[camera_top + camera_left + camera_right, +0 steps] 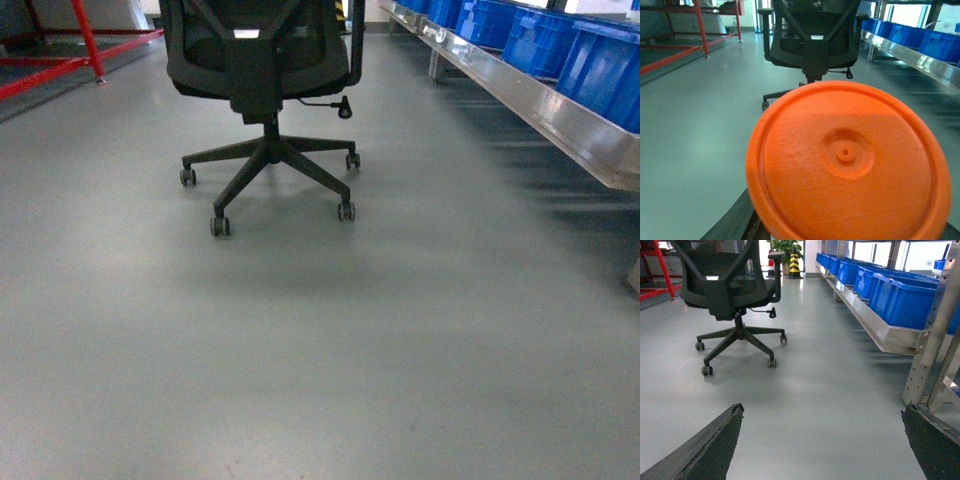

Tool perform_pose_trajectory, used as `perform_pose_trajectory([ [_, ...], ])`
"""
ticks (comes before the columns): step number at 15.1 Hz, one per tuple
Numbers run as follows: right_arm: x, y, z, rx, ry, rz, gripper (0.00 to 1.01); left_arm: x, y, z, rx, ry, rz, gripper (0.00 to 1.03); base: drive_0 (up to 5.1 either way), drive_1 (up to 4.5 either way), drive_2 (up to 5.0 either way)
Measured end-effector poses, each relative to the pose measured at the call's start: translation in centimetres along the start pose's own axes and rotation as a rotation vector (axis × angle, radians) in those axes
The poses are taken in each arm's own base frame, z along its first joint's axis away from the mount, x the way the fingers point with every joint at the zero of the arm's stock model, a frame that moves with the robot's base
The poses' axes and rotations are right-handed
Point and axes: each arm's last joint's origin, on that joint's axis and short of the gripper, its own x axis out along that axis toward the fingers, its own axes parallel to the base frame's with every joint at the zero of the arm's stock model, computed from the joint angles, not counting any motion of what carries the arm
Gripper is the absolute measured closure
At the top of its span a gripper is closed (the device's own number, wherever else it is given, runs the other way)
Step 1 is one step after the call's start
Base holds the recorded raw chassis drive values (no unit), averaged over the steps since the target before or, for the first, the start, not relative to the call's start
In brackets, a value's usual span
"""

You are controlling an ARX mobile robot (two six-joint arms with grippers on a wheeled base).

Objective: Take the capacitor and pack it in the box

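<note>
The capacitor is a large orange cylinder, and its round end face with a small centre hole fills most of the left wrist view. It sits between the jaws of my left gripper; one dark finger shows, at the lower left, pressed against its rim, and a bit of the other at the lower right. My right gripper is open and holds nothing, its two dark fingers spread wide over bare grey floor. The box is out of view. Neither gripper shows in the head view.
A black office chair on castors stands ahead on the grey floor. A steel shelf with blue bins runs along the right. A steel shelf post is close on the right. A red metal frame stands far left.
</note>
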Motion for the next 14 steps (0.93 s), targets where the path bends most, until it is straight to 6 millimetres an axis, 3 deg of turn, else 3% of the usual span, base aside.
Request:
perform_pose_trajectory([
  [14,0.0,0.0,0.01,0.0,-0.001,0.0,0.03,0.0,0.0,0.0,0.0,0.0,0.001,0.59,-5.1,2.39,2.4],
])
